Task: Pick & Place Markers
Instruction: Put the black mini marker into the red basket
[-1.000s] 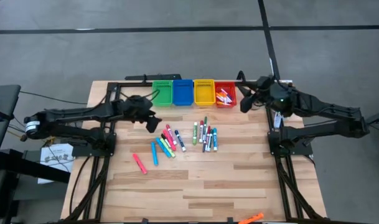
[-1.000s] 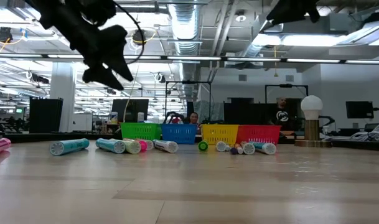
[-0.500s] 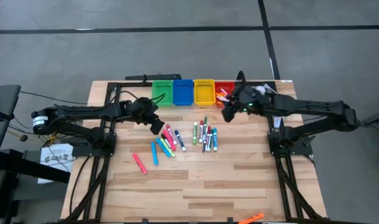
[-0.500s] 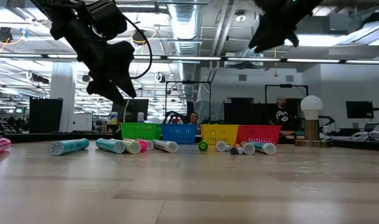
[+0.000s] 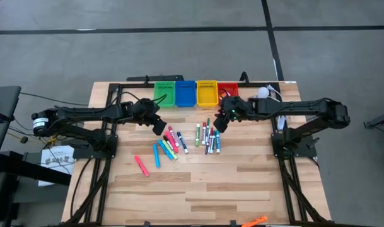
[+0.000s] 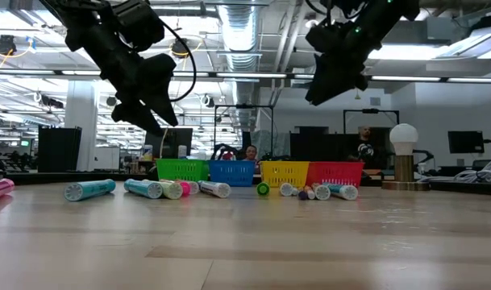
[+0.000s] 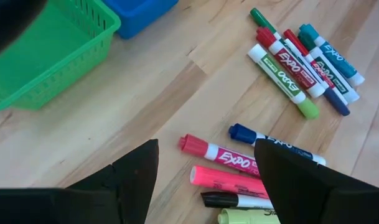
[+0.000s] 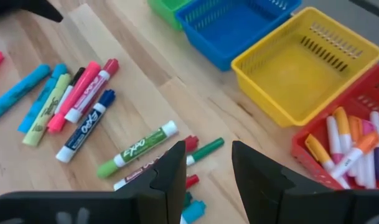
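Markers (image 5: 207, 137) lie loose mid-desk in 2 clusters, long axes mostly running from the bins' edge toward the near edge; several read "EXPO". More sit in the red bin (image 8: 348, 146) near the far right corner. Left gripper (image 5: 159, 125) hovers wide and empty; right gripper (image 5: 221, 121) hovers narrowly parted, empty.

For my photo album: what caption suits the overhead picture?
Two robot arms hover over scattered markers on a wooden table, with four coloured bins behind.
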Robot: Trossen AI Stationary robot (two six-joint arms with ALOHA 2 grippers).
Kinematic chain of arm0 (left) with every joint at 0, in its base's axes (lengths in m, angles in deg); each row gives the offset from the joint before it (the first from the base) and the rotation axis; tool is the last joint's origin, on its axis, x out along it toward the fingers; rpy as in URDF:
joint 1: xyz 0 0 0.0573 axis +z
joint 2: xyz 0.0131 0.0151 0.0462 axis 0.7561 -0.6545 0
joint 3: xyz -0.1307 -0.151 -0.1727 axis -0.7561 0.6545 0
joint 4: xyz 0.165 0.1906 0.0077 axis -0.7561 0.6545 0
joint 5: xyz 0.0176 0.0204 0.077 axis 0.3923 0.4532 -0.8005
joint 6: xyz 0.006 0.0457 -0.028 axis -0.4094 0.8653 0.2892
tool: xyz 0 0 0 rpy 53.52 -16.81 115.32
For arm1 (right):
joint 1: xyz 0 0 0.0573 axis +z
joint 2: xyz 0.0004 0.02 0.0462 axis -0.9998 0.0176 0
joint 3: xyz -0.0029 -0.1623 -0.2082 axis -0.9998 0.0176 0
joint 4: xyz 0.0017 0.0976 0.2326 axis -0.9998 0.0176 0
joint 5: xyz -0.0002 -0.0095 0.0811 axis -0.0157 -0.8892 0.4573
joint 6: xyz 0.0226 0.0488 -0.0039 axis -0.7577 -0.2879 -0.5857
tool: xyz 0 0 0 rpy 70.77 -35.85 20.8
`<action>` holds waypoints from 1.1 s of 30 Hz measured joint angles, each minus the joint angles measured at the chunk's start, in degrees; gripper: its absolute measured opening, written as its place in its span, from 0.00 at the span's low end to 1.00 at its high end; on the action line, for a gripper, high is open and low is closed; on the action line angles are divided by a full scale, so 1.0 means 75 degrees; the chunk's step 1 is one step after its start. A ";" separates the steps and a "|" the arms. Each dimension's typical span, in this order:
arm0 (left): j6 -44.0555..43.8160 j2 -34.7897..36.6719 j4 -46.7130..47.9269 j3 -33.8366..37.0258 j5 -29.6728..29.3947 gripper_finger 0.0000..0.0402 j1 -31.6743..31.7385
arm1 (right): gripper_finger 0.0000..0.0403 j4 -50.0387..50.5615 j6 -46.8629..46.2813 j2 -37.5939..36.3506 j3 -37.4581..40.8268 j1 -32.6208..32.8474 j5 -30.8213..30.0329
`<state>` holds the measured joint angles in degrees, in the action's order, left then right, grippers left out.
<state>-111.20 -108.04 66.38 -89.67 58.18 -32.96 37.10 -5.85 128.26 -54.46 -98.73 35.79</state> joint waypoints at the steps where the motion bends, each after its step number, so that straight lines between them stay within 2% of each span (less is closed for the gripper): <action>1: 0.0006 0.0000 0.0000 0.0000 0.0000 0.66 0.0000 | 0.29 0.0007 0.0022 0.0002 0.0000 0.0000 0.0027; 8: 0.0614 0.0001 0.0000 0.0000 0.0103 0.66 0.0003 | 0.29 -0.0006 0.0052 -0.0077 -0.0003 -0.0003 0.0028; 15: 0.2133 0.0003 0.0000 0.0000 0.0727 0.66 0.0000 | 0.29 -0.0001 0.0055 -0.0071 -0.0006 -0.0003 0.0027; 29: 0.5187 0.0006 -0.0066 0.0003 0.1085 0.66 -0.0017 | 0.29 -0.0001 0.0058 -0.0071 -0.0005 -0.0003 0.0024; 33: 0.6070 0.0006 0.0102 0.0003 0.1116 0.62 -0.0017 | 0.29 -0.0001 0.0058 -0.0071 -0.0006 -0.0003 0.0027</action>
<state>-65.67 -108.00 67.14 -89.65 66.56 -33.09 37.09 -5.42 127.73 -54.50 -98.75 35.99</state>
